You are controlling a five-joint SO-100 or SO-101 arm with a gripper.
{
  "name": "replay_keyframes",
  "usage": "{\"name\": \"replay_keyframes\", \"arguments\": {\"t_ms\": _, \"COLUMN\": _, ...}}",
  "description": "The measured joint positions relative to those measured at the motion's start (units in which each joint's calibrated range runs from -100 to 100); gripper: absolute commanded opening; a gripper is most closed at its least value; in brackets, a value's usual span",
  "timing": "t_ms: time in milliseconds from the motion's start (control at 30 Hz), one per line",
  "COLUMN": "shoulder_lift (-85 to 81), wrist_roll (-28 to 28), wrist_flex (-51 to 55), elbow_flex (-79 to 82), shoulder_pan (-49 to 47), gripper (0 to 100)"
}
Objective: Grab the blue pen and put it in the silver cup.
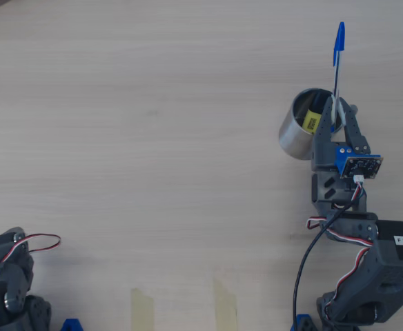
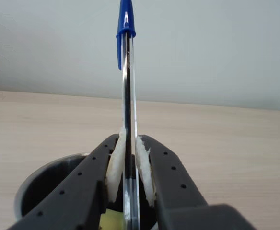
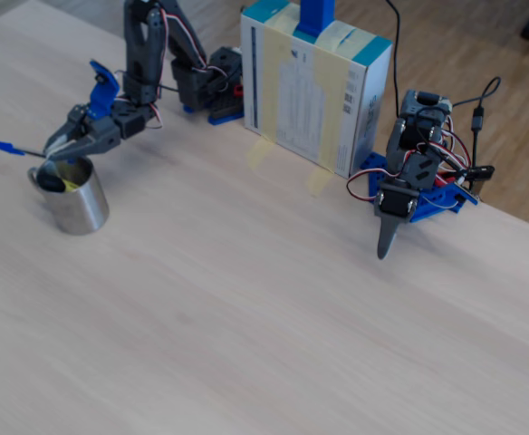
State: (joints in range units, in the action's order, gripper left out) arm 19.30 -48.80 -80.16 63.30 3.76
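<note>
The blue pen (image 1: 337,72) is clamped between my gripper's (image 1: 335,110) white-padded fingers, its blue cap pointing away from the arm, beyond the silver cup (image 1: 292,141). In the wrist view the pen's (image 2: 128,86) clear barrel runs up between the pads (image 2: 115,160), with the gripper (image 2: 129,136) shut on it and the cup (image 2: 37,184) just below. In the fixed view the pen (image 3: 6,148) lies nearly level, and the gripper (image 3: 52,150) hovers over the cup's (image 3: 81,207) mouth. A yellow highlighter (image 1: 312,121) sits inside the cup.
A second, idle arm (image 3: 408,186) sits at the right in the fixed view and shows at the lower left in the overhead view (image 1: 5,283). A white and teal box (image 3: 314,86) stands at the table's back edge. Tape strips (image 1: 143,307) lie on the wood.
</note>
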Motion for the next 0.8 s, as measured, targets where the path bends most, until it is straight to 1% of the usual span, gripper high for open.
{"name": "replay_keyframes", "arguments": {"t_ms": 400, "shoulder_lift": 0.33, "wrist_roll": 0.00, "wrist_flex": 0.08, "elbow_flex": 0.00, "shoulder_pan": 0.50, "gripper": 2}}
{"name": "replay_keyframes", "arguments": {"t_ms": 800, "shoulder_lift": 1.42, "wrist_roll": 0.00, "wrist_flex": 6.05, "elbow_flex": -0.99, "shoulder_pan": 1.34, "gripper": 2}}
